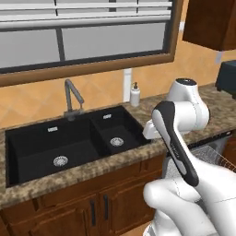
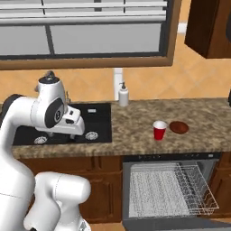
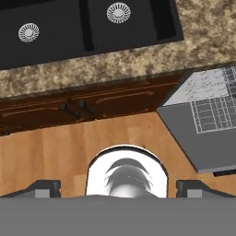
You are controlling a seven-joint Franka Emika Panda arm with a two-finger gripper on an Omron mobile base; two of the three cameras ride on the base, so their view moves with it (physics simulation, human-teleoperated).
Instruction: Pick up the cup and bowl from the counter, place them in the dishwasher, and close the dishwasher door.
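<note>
The red cup (image 2: 159, 130) stands upright on the granite counter (image 2: 135, 122), right of the sink. Just right of it, with a small gap, lies the dark reddish-brown bowl (image 2: 179, 127). Below them the dishwasher (image 2: 169, 189) is open: its wire rack (image 3: 215, 109) is pulled out over the lowered dark grey door (image 3: 203, 145). My gripper (image 3: 119, 188) hangs high over the counter's front edge by the sink, well left of the cup, looking down at the floor. It is open, with its fingertips (image 3: 44, 188) far apart and nothing between them.
A black double sink (image 1: 69, 143) with a grey faucet (image 1: 71, 99) fills the counter's left part. A white soap dispenser (image 2: 123, 95) stands at the back wall. Dark wood cabinet doors (image 3: 69, 110) sit under the sink, above the wooden floor (image 3: 55, 147).
</note>
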